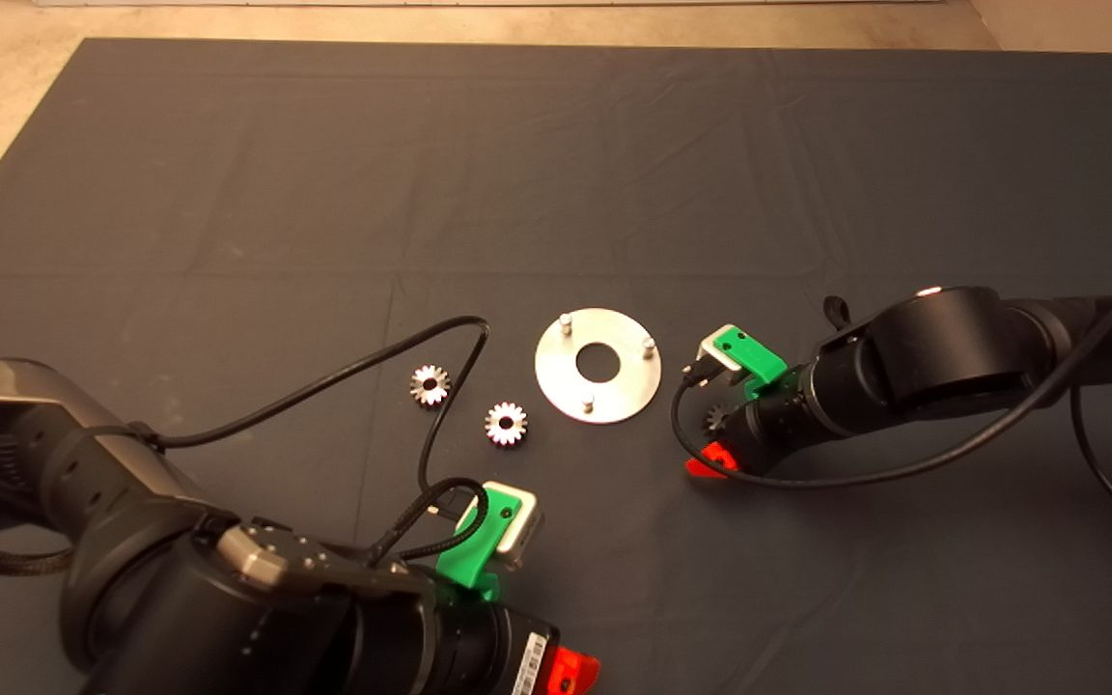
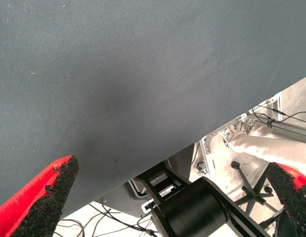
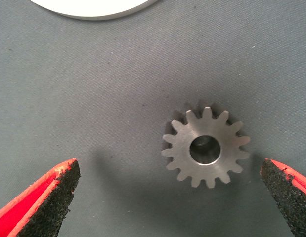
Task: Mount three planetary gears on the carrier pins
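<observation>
The silver disc [image 1: 597, 364] lies mid-mat with three bare carrier pins [image 1: 566, 319] standing on it. Two planetary gears [image 1: 430, 385] [image 1: 506, 424] lie flat on the mat left of the disc. A third gear [image 1: 716, 418] lies right of the disc, partly hidden under the right arm. In the right wrist view this gear [image 3: 206, 147] lies flat between the wide-open fingers, nearer one pad [image 3: 291, 190]. My right gripper [image 3: 170, 195] hovers over it, open and empty. The disc's edge [image 3: 93, 9] shows beyond. My left gripper [image 2: 177, 195] is parked at the mat's front edge, open and empty.
A black cable [image 1: 363, 372] from the left arm loops across the mat between the two loose gears. Another cable [image 1: 807, 478] hangs below the right arm. Past the mat's edge, the left wrist view shows floor, cables and a chair base [image 2: 246, 185].
</observation>
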